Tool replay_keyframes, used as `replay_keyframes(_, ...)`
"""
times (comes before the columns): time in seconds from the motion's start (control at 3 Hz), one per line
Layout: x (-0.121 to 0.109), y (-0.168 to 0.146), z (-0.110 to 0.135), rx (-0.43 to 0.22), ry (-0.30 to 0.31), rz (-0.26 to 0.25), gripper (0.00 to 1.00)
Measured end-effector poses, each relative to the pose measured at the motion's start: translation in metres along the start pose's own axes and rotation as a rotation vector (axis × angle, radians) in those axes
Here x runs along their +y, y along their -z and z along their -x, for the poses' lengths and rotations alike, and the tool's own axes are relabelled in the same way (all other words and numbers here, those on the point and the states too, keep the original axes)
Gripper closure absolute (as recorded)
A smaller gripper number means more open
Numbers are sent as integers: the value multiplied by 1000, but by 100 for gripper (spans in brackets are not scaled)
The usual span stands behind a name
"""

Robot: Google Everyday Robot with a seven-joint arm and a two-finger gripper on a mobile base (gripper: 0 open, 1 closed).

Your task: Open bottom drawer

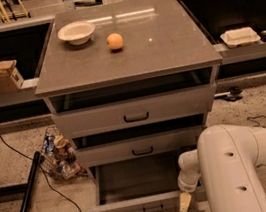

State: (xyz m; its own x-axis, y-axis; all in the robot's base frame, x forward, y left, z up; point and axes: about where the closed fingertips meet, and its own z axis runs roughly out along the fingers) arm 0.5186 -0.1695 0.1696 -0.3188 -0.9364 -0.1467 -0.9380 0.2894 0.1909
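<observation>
The bottom drawer of the grey cabinet stands pulled out, showing its plain grey tray and a small dark handle on its narrow front. My gripper hangs at the right end of that drawer front, below the white arm. Only a pale fingertip shows. The middle drawer and the top drawer above it are slightly ajar.
A white bowl and an orange sit on the cabinet top. A basket of packets and a black pole lie on the floor at left. Cables run along the floor. A cardboard box and a white tray sit on side ledges.
</observation>
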Motion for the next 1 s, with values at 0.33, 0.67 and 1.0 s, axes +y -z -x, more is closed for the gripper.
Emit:
replay_keyframes(0.33,12,7,-2,18,-86,4,0)
replay_keyframes(0.67,27,4,-8,25,-149,36,0)
replay_keyframes(1.0,35,-3,-17,30,-193,80,16)
